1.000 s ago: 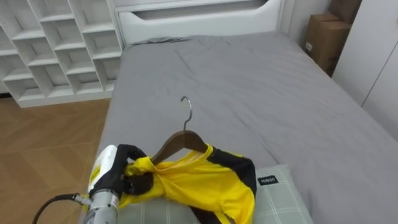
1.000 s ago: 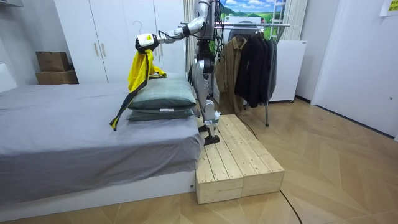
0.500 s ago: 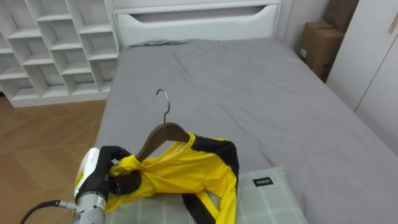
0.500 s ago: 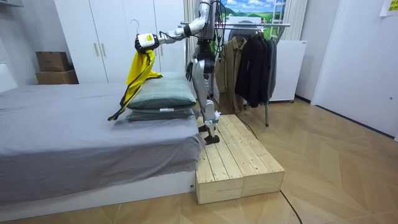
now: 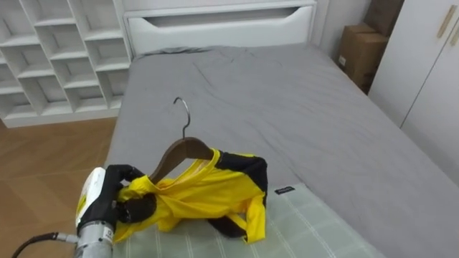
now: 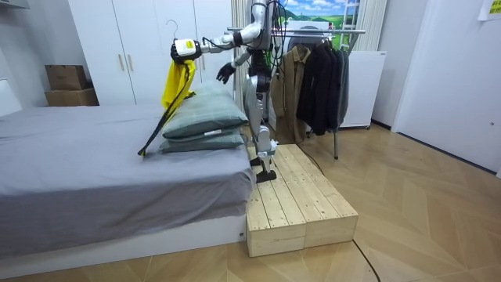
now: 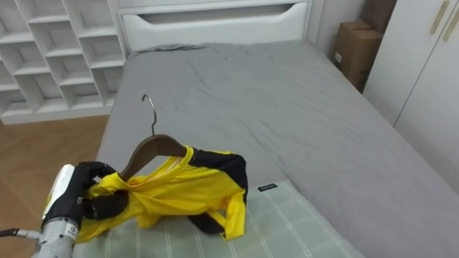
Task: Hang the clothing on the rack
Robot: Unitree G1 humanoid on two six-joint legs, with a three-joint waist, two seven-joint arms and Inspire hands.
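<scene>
A yellow and black garment is draped on a wooden hanger with a metal hook. My left hand is shut on a bunched yellow end of the cloth at the hanger's left arm. I hold it above a green checked pillow at the near end of the bed. In the room view my left hand is stretched out over the pillows, and the garment hangs down from it. My right hand is raised before my chest with relaxed fingers, holding nothing.
I stand on a wooden platform beside the grey bed. A clothes rack with dark coats is behind me. White shelves stand on the left, cardboard boxes and a wardrobe on the right.
My right hand has come up in front of my chest in the room view. The garment's hanging tail has swung a little under my left hand, which keeps its hold.
</scene>
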